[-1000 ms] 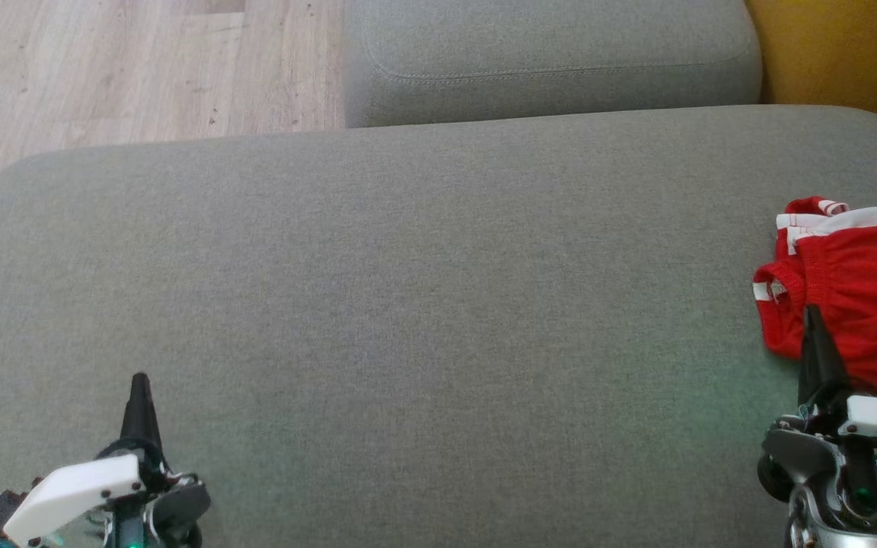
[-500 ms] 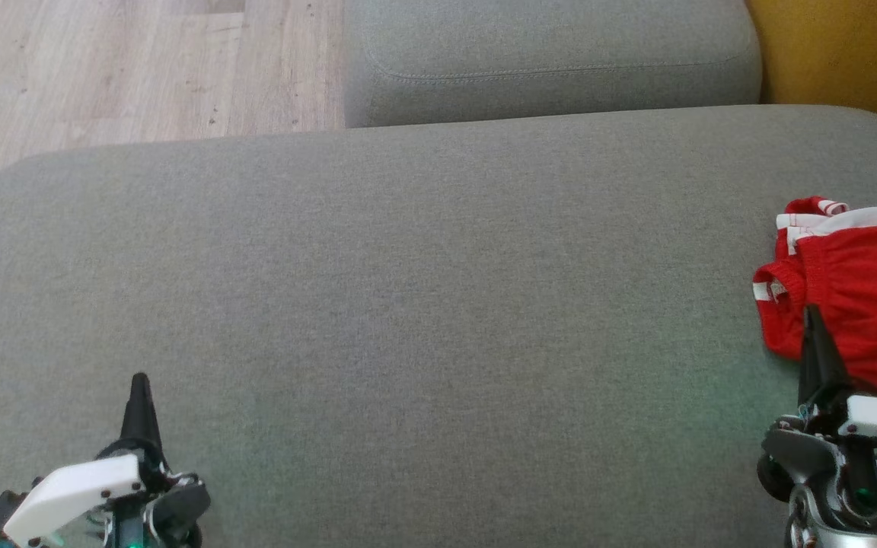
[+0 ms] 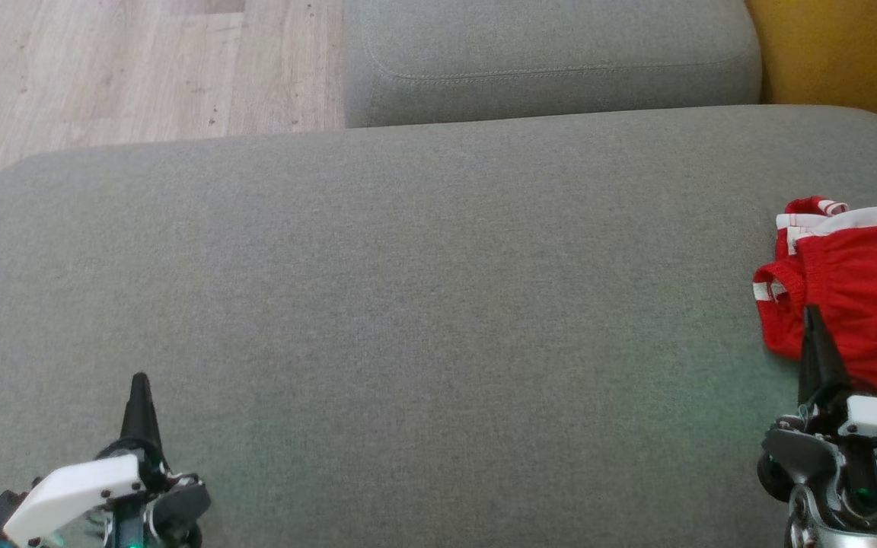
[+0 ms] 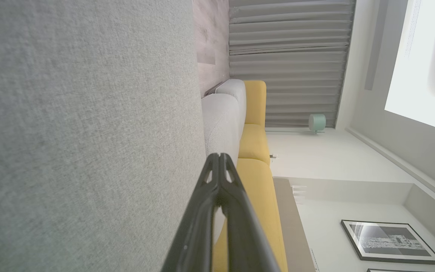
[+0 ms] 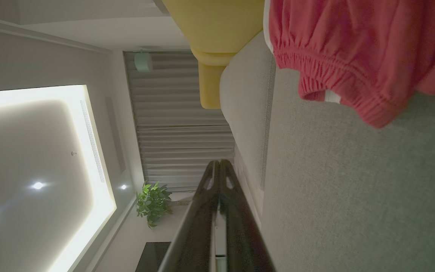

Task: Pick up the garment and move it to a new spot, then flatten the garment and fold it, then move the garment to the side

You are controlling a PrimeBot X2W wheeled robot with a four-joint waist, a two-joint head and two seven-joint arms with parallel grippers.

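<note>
Red garment point(image 3: 857, 293) bunched at the grey cushion's point(image 3: 438, 304) right edge
Left pincer point(image 3: 139, 380) and right pincer point(image 3: 811, 312), fingers together and empty, sit at the near edge, the garment just past the right tip. Wood floor point(image 3: 103, 68) beyond. Nothing has moved.

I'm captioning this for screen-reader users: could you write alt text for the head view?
A crumpled red garment with white trim lies at the right edge of a wide grey sofa cushion. The shut right gripper points toward it from below; the shut left gripper sits at lower left.
</note>
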